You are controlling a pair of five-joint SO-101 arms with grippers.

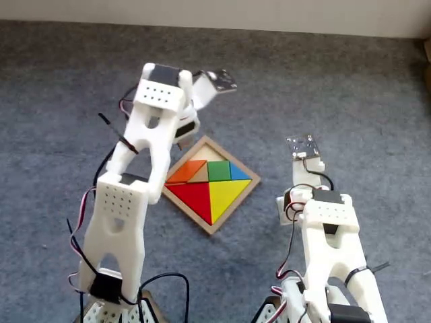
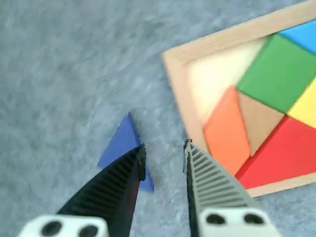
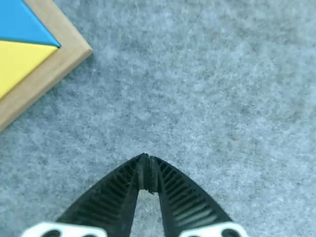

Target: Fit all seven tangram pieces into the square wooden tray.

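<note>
Nearest the high camera, the left arm (image 1: pixel 121 215) and right arm (image 1: pixel 333 235) are seen rising over grey carpet (image 1: pixel 350 101). Between them the wooden tray (image 1: pixel 250 185) is set corner-on like a diamond, its far-left side just beside the left arm. A red piece (image 1: pixel 195 196) and a yellow piece (image 1: pixel 225 195) are seated in its near half.

At the left wrist, the left gripper (image 2: pixel 164 148) is held open just beside the tray's rim. A dark blue triangle (image 2: pixel 123 143) lies outside on the carpet, its longest edge roughly parallel to that rim, partly covered by the black finger (image 2: pixel 118 182). A pale triangular gap (image 2: pixel 217 74) is shown in the tray's corner.

At the right wrist, the right gripper (image 3: pixel 148 168) is closed on nothing, near a tray corner that is cut off.
</note>
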